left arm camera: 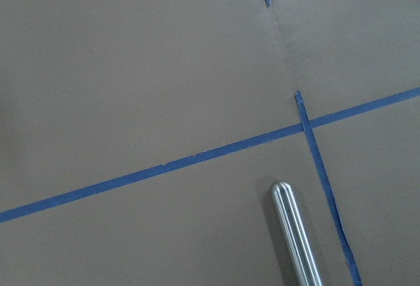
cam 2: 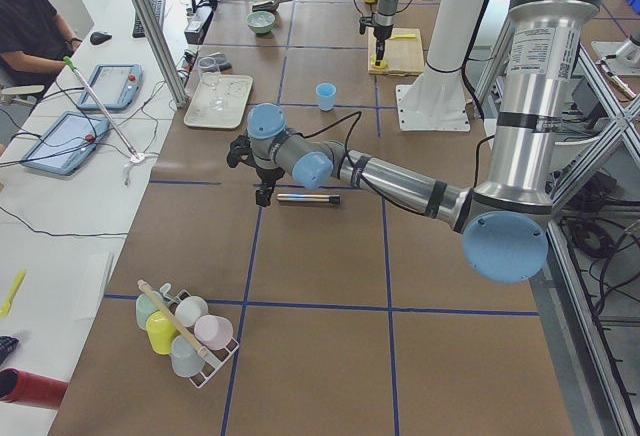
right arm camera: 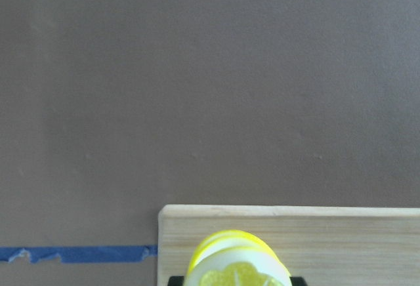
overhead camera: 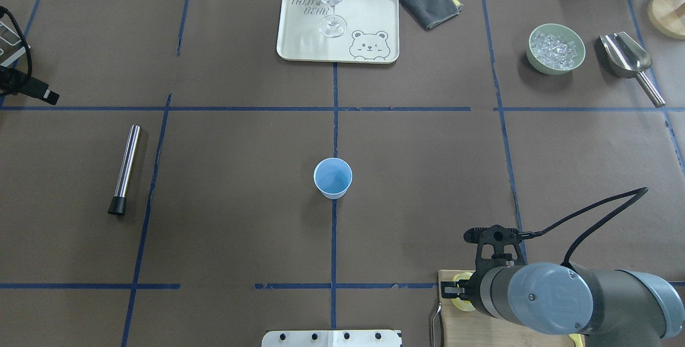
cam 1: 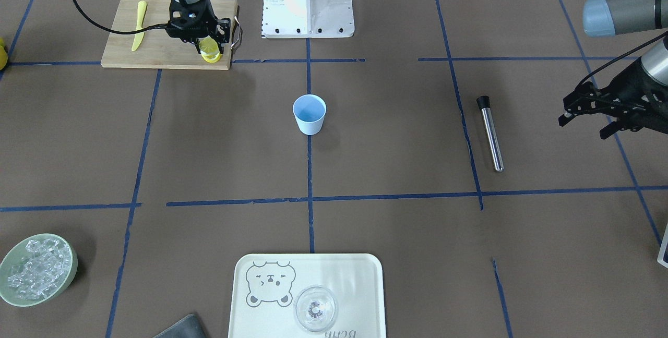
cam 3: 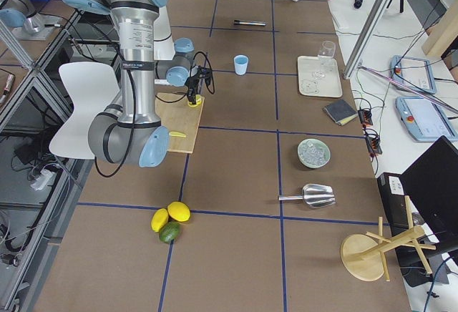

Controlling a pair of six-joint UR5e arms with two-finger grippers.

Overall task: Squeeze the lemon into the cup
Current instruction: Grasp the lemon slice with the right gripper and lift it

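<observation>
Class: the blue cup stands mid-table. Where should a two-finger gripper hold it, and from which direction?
Pinch the cup across its outer wall, below the rim, coming in level from the side. It stands upright, mouth up, with no handle, and it widens upward, so it should wedge in the grip rather than slip.

Bright, even light from overhead fills every view. Shadows are short and soft: the cup (cam 1: 309, 113) casts only a faint one on the brown table (cam 1: 396, 134). Small glints mark the clear glass (cam 1: 315, 308). The lemon (right arm camera: 237, 267) looks slightly soft, perhaps out of focus.
</observation>
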